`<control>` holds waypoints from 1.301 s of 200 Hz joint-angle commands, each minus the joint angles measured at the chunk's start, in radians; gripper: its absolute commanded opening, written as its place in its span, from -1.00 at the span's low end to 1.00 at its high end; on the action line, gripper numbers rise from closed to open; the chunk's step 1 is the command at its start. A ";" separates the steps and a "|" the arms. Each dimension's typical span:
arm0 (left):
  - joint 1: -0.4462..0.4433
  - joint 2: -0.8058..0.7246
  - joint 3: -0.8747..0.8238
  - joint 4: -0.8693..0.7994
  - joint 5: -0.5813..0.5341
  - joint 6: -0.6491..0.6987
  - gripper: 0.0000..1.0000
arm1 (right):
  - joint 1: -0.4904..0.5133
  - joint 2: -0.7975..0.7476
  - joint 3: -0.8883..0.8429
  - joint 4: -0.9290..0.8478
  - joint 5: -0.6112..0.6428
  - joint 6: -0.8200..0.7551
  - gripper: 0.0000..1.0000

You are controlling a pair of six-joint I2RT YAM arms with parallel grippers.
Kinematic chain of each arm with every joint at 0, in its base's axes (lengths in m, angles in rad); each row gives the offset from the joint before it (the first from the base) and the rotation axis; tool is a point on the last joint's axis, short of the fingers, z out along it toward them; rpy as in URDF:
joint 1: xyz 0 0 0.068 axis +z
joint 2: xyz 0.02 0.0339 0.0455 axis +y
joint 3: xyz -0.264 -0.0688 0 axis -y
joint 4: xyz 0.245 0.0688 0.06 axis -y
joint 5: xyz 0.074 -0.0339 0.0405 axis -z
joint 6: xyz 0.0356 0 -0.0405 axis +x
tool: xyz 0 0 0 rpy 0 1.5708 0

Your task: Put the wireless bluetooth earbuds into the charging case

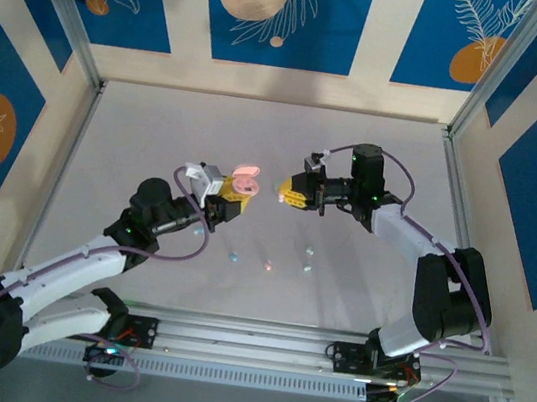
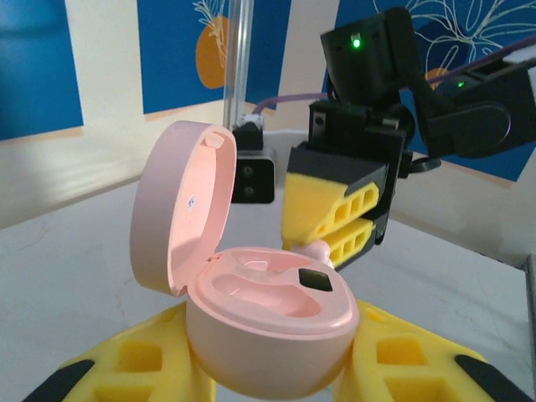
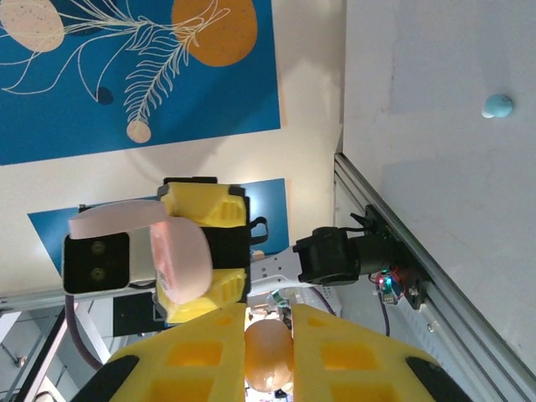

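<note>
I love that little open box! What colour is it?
The case is pink; the left wrist view shows it best.

in the left wrist view the yellow fingers (image 2: 126, 364) of the left gripper (image 2: 272, 360) are cut off by the lower edge, and the pink case (image 2: 268, 318) clamped between them hides their inner faces; the case's rim covers all but a sliver of the pink earbud (image 2: 316, 249) pinched in the right gripper (image 2: 314, 245); in the right wrist view that gripper's fingers (image 3: 352, 356) run off the bottom edge, and the earbud's lower end is lost in shadow; from above, the loose earbuds (image 1: 268, 263) on the table (image 1: 157, 134) are mere specks, their shape unreadable; a pale speck (image 1: 198, 233) beside the left arm is too small to name
</note>
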 commanded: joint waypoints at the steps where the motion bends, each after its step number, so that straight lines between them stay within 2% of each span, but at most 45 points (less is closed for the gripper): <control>1: -0.002 0.018 0.008 0.053 0.067 0.026 -0.39 | 0.011 -0.067 0.046 -0.083 -0.001 -0.065 -0.63; 26: -0.003 0.037 -0.004 0.114 0.109 0.032 -0.39 | 0.046 -0.134 0.139 -0.289 0.086 -0.256 -0.61; 108: -0.005 0.112 0.016 0.248 0.186 -0.019 -0.42 | 0.137 -0.217 0.183 -0.324 0.218 -0.395 -0.61; 195: -0.005 0.116 0.025 0.285 0.212 -0.057 -0.42 | 0.177 -0.204 0.211 -0.393 0.305 -0.458 -0.61; 260: -0.004 0.118 0.029 0.281 0.222 -0.066 -0.42 | 0.185 -0.197 0.206 -0.363 0.340 -0.443 -0.61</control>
